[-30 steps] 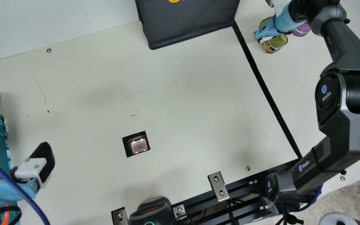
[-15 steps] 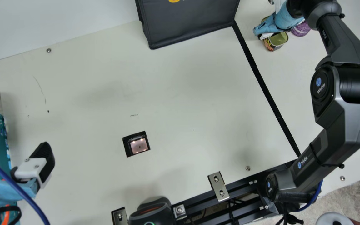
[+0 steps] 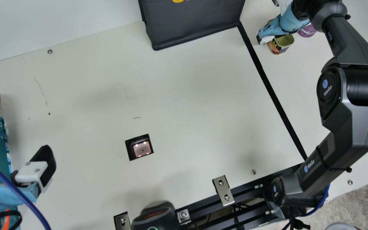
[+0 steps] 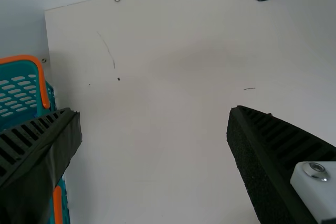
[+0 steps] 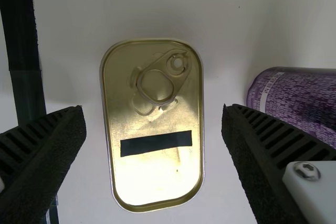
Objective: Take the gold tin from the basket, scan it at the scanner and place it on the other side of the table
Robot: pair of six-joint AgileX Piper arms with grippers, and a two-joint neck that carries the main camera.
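Note:
The right gripper (image 3: 263,35) is over the gold tin (image 3: 283,41), to the right of the black tape line. The right wrist view shows the gripper (image 5: 152,112) open, one finger on each long side of the gold tin (image 5: 157,177), with gaps between; the tin lies lid up, with a pull ring and a black strip. At far left, the left gripper (image 3: 15,158) is beside and partly over the teal basket (image 3: 2,140). In its wrist view that gripper (image 4: 153,111) stands open, bare table between its fingers. A lit scanner window (image 3: 141,148) is set into the table.
A purple can (image 3: 307,31) is close beside the tin. A large black bag (image 3: 195,24) stands at the back. A dark device (image 3: 155,218) and metal brackets (image 3: 223,190) line the front edge. Open table surface (image 3: 196,105) lies between the arms.
The right arm's elbow has shifted up and left in the main view, and its gripper has moved slightly left, near the tin. My left arm has kept still.

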